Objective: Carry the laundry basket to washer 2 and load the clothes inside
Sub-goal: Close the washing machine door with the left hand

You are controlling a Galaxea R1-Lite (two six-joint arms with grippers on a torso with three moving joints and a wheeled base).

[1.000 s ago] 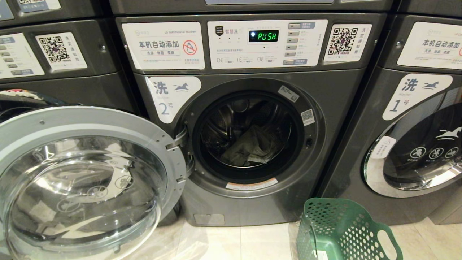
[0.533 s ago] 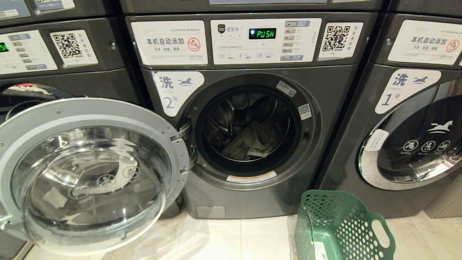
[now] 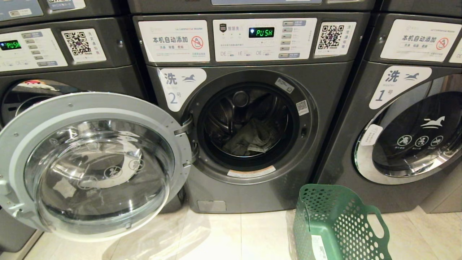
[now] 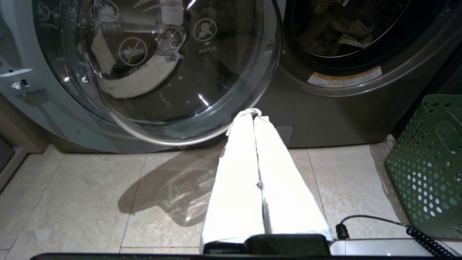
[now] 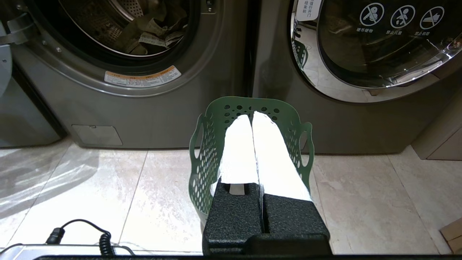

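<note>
Washer 2 (image 3: 252, 173) stands in the middle of the head view with its round door (image 3: 94, 162) swung open to the left. Olive and patterned clothes (image 3: 251, 139) lie in its drum (image 3: 223, 115). The green perforated laundry basket (image 3: 335, 224) sits on the floor at the washer's lower right, and what shows of its inside holds nothing. My left gripper (image 4: 254, 115) is shut with nothing in it, low over the tiles before the open door. My right gripper (image 5: 252, 116) is shut on nothing, short of the basket (image 5: 252, 106). Neither arm shows in the head view.
Washer 1 (image 3: 408, 137) stands to the right with its door closed. Another washer (image 3: 32, 54) on the left lies partly behind the open door. Pale floor tiles (image 3: 234, 238) run in front of the machines. A black coiled cable (image 4: 426, 234) lies by my base.
The whole head view has shifted: the washers look smaller and more of the floor and the left washer shows, so the camera has backed away. Both grippers stay shut.
</note>
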